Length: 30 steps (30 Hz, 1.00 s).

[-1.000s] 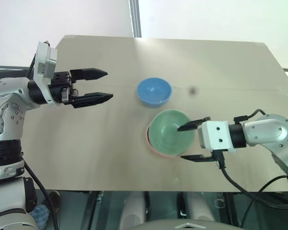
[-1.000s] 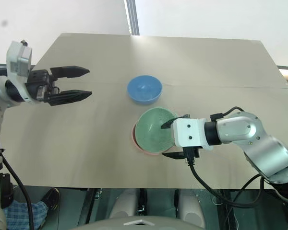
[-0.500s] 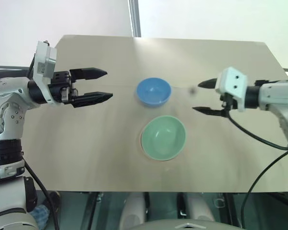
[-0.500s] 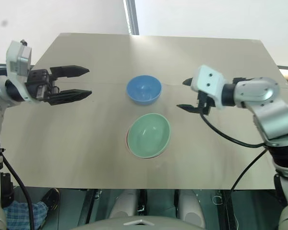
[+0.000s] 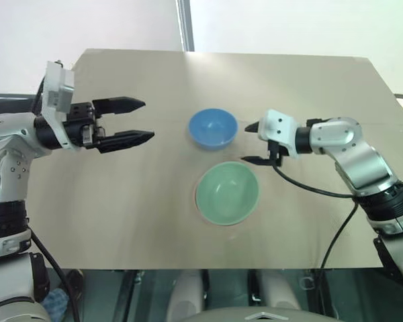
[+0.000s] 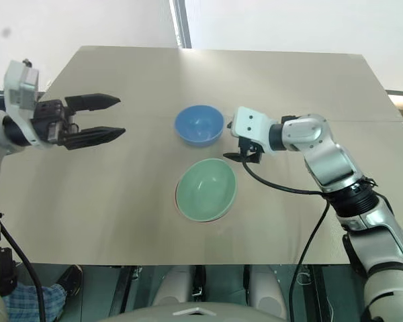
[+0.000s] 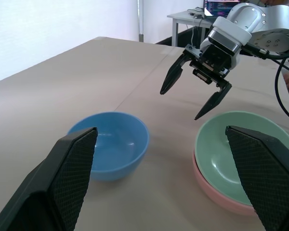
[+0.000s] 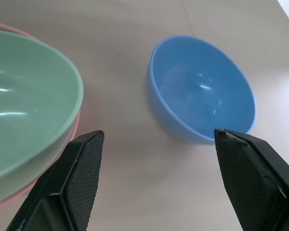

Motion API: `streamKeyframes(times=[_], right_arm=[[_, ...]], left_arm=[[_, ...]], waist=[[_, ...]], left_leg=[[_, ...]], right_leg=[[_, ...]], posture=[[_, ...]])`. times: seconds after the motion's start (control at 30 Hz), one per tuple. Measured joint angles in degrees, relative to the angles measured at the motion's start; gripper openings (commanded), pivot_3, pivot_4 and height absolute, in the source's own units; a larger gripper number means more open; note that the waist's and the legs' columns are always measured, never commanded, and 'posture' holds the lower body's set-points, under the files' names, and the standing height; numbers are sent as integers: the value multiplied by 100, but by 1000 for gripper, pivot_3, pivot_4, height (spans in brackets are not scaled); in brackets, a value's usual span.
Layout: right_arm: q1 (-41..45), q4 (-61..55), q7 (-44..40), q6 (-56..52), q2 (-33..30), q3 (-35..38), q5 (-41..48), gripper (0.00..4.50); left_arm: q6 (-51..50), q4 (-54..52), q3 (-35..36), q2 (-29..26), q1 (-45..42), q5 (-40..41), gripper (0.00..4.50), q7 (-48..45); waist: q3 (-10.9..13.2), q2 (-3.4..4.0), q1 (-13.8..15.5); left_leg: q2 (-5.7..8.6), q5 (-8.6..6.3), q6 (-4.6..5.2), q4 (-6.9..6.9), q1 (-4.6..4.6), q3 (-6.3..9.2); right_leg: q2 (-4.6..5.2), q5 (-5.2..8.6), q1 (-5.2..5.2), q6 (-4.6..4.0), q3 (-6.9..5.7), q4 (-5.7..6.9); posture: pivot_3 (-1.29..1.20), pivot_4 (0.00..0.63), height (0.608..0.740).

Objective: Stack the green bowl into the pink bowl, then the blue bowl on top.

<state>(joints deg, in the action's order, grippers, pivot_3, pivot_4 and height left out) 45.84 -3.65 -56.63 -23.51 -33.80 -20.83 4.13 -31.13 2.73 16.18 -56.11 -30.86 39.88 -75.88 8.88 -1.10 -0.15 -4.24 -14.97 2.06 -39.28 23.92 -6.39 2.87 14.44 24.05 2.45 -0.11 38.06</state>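
Green bowl [image 5: 227,192] already sits nested in the pink bowl [image 7: 216,195] — only a thin pink rim shows under it — so what's left is the blue bowl [image 5: 213,127], upright and empty on the table [image 5: 121,215], just beyond the stack and close to it but not touching. Right gripper [image 5: 248,143] is the near one: it hangs low just off the blue bowl's right side, fingers spread wide w/ nothing between them, pointing toward the bowl and tilted a bit down. In the right wrist view the bowl [image 8: 202,89] lies straight ahead between the two fingertips, its near rim facing them, and the stacked pair sits off to one side. So the key relation — blue bowl is directly along the right gripper's pointing line, to its left across the table as the head cam sees it; a round bowl has no long axis, so any rim point works, and the nearest to the left gripper is the left-hand rim. Left gripper [image 5: 144,121] is also wide open and empty, level, well apart from the bowl on its far left side. My read: left arm should take the rim, prob. one finger inside & one outside, then lift and carry toward the stack.
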Motion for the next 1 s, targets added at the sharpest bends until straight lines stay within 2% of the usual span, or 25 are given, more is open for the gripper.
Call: streamKeyframes(times=[0.13,0.23,0.43,0.77,0.9,0.97,1.0], right_arm=[[105,148,68,132,289,-43,-62,3985],[98,119,-149,-161,244,234,370,3985],[-340,-437,-729,-1045,-680,1361,1482,3985],[-689,-1155,-1821,-2127,-1915,2275,3117,3985],[-660,-1163,-1825,-2271,-2013,2408,3408,3985],[-660,-1174,-1790,-2380,-2024,2406,3499,4490],[-660,-1189,-1785,-2392,-2025,2406,3534,4490]], left_arm=[[-2,-120,85,-1,212,20,4500,58],[-17,-230,150,-2,268,61,4500,115],[-64,-323,204,-2,406,85,4500,150],[-54,-343,218,7,404,83,4500,172],[65,-319,133,8,403,2,4500,101],[170,-267,72,4,403,-98,4500,41],[196,-233,50,2,403,-152,4500,16]], waist=[[0,0,-50],[0,0,-20],[1,0,33],[1,1,-6],[2,2,-29],[2,1,-29],[2,2,-28]], left_leg=[[0,0,-1,0,0,0],[2,1,-1,0,2,0],[1,-1,1,5,1,0],[0,-13,21,7,-4,1],[0,-13,22,7,-5,0],[0,-13,22,7,-5,0],[0,-13,22,7,-5,0]], right_leg=[[0,0,0,0,0,2],[3,-1,-1,0,0,-2],[4,0,-1,0,-1,-5],[3,-1,-3,0,1,-5],[3,0,-2,0,1,-4],[3,0,-2,-1,1,-4],[3,0,-2,-1,1,-4]], posture=[[0,150,740],[0,150,740],[0,150,740],[0,150,740],[0,150,740],[0,150,740],[0,150,740]])
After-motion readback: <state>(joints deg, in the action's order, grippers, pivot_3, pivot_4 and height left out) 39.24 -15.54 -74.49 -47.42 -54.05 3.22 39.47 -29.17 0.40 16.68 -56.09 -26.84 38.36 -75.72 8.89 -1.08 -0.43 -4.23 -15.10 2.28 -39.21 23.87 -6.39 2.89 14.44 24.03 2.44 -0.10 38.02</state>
